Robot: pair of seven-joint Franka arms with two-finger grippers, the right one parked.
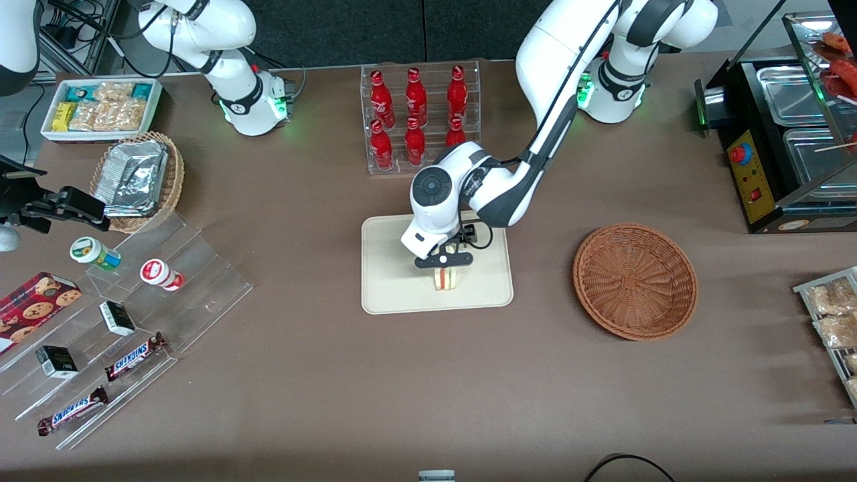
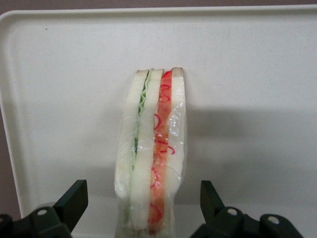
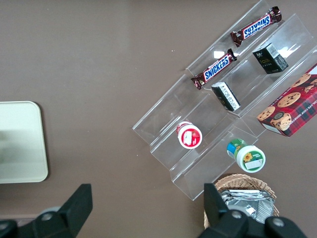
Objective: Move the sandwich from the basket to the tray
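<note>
Small triangular white-bread sandwich [image 1: 447,278], red and green filling, plastic-wrapped: stands on edge on the flat cream-beige rectangular plastic tray [image 1: 388,281], near the tray's middle, mid-counter.

Black two-finger pincer [image 1: 445,260] of the left arm: directly above the sandwich, spread; the fingers [image 2: 74,198] flank the wrap without touching it. Judged step: release and retreat. Best lifted straight up, fingers kept wide, so the wedge is not tipped.

Round reddish-brown woven wicker basket [image 1: 635,281]: toward the working arm's end, empty.
</note>
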